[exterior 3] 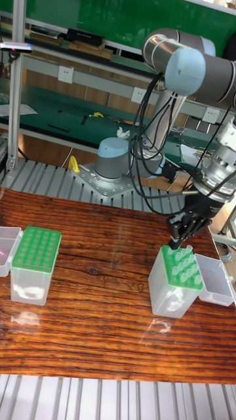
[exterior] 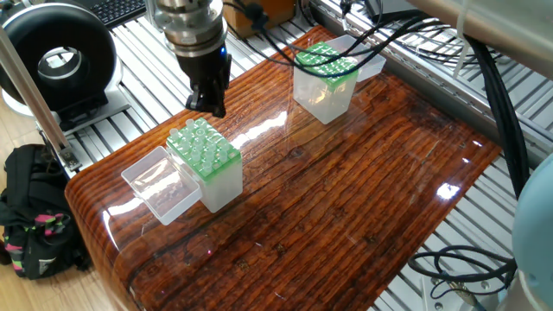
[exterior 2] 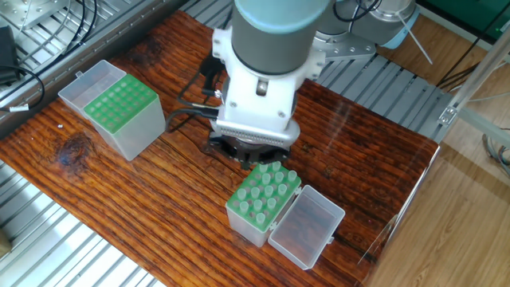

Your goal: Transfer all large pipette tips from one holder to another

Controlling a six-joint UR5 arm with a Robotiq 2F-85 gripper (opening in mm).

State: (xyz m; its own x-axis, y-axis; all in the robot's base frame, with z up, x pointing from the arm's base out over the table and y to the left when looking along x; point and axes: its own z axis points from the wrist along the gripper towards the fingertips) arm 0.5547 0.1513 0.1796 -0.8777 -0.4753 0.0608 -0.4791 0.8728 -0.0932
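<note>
- The long, slim, translucent whitish large pipette tips [exterior: 201,144] are seen standing upright in the green perforated top of a clear plastic source holder [exterior: 213,177], near the left end of the glossy reddish wooden table [exterior: 346,216]; its clear hinged lid [exterior: 158,183] lies open beside it.
- In the other fixed view, the tips [exterior 2: 262,191] are counted as roughly a dozen and fill about half of the rack; none is seen to have been carried over.
- A second clear box with a green grid top, the destination holder [exterior: 324,79], stands well apart at the back of the table in one fixed view, and its holes appear empty [exterior 2: 118,104].
- The black two-finger gripper [exterior: 210,101] is held just above and behind the far edge of the source holder.
- In the tall fixed view the gripper [exterior 3: 178,241] is seen just over the rack's far corner, not touching any tip.
- Whether the jaws are spread or pressed together cannot be told: the fingers are dark and partly hidden by the wrist, though nothing is seen held between them.
- The deciding relation is judged thus: the tips lie directly below and slightly nearer than the gripper, with their long axes vertical, so a short shift over one tip and a straight descent would be called for.
- A sideways brush against neighbouring tips is judged the main risk, since they stand close together.
</note>
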